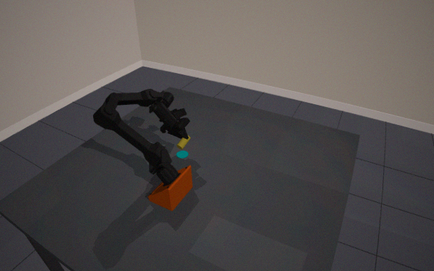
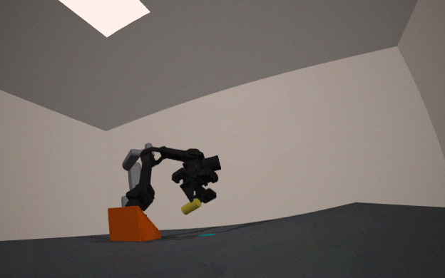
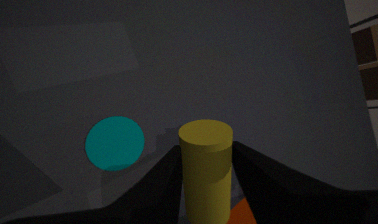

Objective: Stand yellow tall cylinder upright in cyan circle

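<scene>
Yellow tall cylinder (image 1: pixel 183 142) (image 2: pixel 191 207) (image 3: pixel 206 172) hangs tilted above the tabletop (image 1: pixel 272 156) (image 2: pixel 297 242) (image 3: pixel 270 75), up and off to one side of the cyan circle (image 1: pixel 182 154) (image 2: pixel 207 234) (image 3: pixel 114 143), with my gripper (image 1: pixel 186 137) (image 2: pixel 196 202) (image 3: pixel 205 149) clamped on it. I'd finish rotating it to vertical while high over the circle, centre it there, then lower slowly until its base sits flat; letting go while it leans could topple it.

Beige walls (image 1: pixel 289 45) (image 2: pixel 297 150); grey tiled flr (image 1: pixel 411 208); bright ceiling light (image 2: pixel 109 14).
</scene>
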Motion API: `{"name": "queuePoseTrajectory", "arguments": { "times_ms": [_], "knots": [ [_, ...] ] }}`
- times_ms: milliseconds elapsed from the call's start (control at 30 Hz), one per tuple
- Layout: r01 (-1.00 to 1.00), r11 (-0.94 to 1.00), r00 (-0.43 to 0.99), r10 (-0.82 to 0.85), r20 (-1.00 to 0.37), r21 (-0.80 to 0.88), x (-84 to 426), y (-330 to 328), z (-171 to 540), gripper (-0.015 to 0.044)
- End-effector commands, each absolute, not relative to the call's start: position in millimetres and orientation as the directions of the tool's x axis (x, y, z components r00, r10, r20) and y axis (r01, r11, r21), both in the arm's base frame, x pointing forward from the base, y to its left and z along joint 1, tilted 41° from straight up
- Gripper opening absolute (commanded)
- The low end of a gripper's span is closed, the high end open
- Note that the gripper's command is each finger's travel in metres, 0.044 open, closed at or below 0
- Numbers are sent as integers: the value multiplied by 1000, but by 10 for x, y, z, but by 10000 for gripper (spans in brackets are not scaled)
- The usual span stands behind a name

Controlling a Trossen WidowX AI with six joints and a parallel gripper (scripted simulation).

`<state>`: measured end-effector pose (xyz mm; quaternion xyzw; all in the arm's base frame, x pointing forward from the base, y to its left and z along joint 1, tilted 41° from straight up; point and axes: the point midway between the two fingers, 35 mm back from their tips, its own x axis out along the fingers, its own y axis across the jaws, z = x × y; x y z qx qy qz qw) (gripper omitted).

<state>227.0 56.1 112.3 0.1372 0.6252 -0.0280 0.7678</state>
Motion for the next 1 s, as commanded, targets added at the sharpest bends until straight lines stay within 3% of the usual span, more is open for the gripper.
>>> {"name": "queuePoseTrajectory", "arguments": {
  "times_ms": [0,967],
  "knots": [
    [220,962,234,109,-966,162,2261,557,1112,105],
    [263,959,376,1,-927,108,2273,565,1107,105]
  ]
}}
